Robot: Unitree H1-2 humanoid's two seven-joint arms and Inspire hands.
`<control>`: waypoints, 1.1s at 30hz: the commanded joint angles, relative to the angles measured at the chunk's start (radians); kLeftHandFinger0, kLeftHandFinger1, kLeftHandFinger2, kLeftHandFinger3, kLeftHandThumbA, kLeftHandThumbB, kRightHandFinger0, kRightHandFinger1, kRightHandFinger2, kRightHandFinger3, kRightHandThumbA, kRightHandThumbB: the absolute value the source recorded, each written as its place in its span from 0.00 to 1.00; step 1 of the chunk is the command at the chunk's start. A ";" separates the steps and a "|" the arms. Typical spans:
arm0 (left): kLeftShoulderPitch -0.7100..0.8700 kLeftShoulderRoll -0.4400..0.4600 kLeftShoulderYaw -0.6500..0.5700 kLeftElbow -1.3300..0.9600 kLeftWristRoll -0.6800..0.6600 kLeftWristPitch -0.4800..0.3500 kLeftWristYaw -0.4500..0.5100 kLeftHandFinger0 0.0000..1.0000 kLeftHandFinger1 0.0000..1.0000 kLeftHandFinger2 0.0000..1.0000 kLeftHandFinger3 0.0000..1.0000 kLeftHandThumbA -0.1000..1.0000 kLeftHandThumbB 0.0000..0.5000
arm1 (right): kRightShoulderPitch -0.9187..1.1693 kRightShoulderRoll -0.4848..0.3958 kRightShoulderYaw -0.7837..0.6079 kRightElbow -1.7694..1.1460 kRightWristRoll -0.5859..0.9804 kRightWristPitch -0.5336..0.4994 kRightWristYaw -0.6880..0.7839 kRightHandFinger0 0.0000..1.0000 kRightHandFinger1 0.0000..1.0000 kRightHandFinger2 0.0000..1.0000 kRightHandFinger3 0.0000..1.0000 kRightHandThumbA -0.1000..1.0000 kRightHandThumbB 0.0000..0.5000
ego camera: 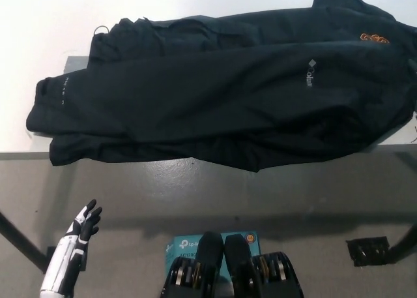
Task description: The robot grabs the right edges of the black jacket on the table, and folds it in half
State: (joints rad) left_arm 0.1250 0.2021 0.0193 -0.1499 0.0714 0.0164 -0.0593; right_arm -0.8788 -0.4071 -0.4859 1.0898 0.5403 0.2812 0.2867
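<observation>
The black jacket (221, 89) lies spread across the white table (39, 63), its near hem hanging a little over the front edge. A white logo shows on its right chest and an orange mark near the far right. My white left hand (81, 226) hangs low at the lower left, well below the table edge, fingers apart and holding nothing. The black right arm and hand are out of sight.
A teal box (186, 246) lies on the grey floor near the bottom middle. A black table leg (19, 242) slants at the lower left and a black foot (368, 252) sits at the lower right.
</observation>
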 commanded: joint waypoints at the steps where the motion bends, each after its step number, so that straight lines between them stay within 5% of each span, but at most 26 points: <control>1: -0.010 0.005 0.005 -0.033 0.006 -0.039 0.003 1.00 1.00 1.00 1.00 1.00 0.39 | -0.045 -0.011 -0.003 0.022 0.019 -0.038 0.071 1.00 1.00 1.00 1.00 1.00 0.64; 12: -0.018 0.007 0.007 -0.045 -0.005 -0.022 -0.006 1.00 1.00 1.00 1.00 1.00 0.40 | -0.033 -0.040 0.013 0.088 -0.010 -0.094 0.087 1.00 1.00 1.00 1.00 1.00 0.73; 29: -0.040 0.012 0.006 -0.045 0.002 -0.015 -0.007 1.00 1.00 1.00 1.00 1.00 0.44 | -0.057 -0.130 0.050 0.062 -0.031 -0.070 0.083 1.00 1.00 1.00 1.00 1.00 0.67; 33: -0.046 0.020 0.009 -0.042 -0.001 -0.016 -0.014 1.00 1.00 1.00 1.00 1.00 0.42 | -0.084 -0.201 0.100 0.076 -0.067 -0.047 0.121 1.00 1.00 1.00 1.00 1.00 0.81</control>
State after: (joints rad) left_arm 0.0872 0.2043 0.0204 -0.1630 0.0710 0.0171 -0.0644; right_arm -0.8836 -0.5357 -0.4081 1.1755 0.5031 0.2257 0.3561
